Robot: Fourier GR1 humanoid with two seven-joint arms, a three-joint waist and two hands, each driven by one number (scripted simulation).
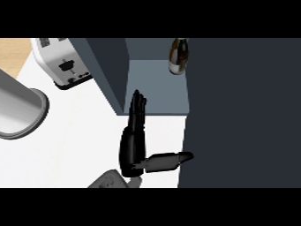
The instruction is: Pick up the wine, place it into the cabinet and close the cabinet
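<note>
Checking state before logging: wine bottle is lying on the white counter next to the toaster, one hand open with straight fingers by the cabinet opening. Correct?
Not quite. The wine bottle is not on the counter by the toaster; it stands inside the cabinet, at the back of the shelf. The rest holds: the head view shows one hand open, fingers straight, at the cabinet opening.

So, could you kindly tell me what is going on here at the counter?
The wine bottle already stands inside the open cabinet, towards the back. One black hand shows, its fingers straight and reaching to the cabinet's front edge, holding nothing. I cannot tell which hand it is. A toaster sits to the left. The cabinet is not yet closed.
</note>
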